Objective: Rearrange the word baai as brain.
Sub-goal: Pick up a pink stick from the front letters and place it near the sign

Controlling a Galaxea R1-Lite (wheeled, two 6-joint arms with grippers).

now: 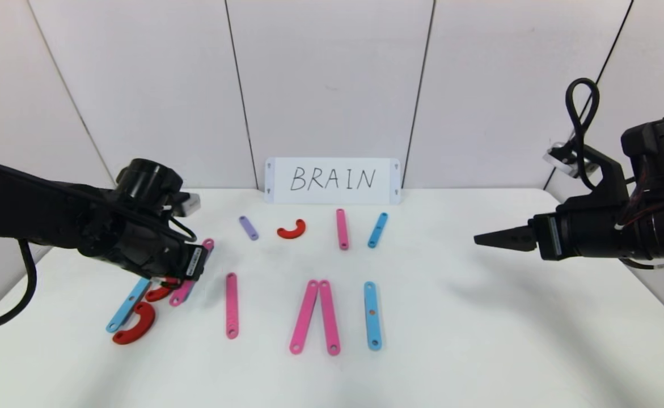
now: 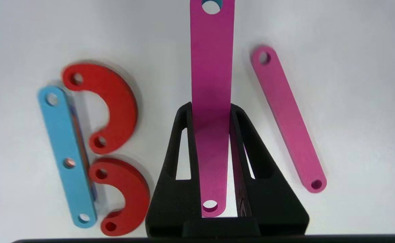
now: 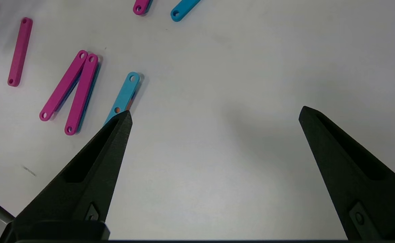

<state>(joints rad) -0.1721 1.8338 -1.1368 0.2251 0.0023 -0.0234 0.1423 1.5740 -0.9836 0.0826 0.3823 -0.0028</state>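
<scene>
My left gripper point(image 1: 191, 265) is shut on a long pink strip point(image 2: 212, 84), gripping it across its width near its middle; the strip point(image 1: 207, 246) shows beyond the fingers. Beside it lie a blue strip point(image 1: 127, 306) and two red C-curves point(image 1: 135, 324) forming a B; they also show in the left wrist view as the blue strip point(image 2: 67, 158) and curves point(image 2: 111, 104). Another pink strip point(image 1: 231, 306) lies to its right. Two pink strips point(image 1: 314, 316) form an inverted V, then a blue strip point(image 1: 372, 315). My right gripper point(image 1: 482, 239) is open and empty above the table at the right.
The white BRAIN card point(image 1: 332, 180) stands against the back wall. In front of it lie a short purple strip point(image 1: 248, 228), a red curve point(image 1: 292, 229), a pink strip point(image 1: 341, 229) and a blue strip point(image 1: 377, 230). The right wrist view shows the blue strip point(image 3: 124, 94).
</scene>
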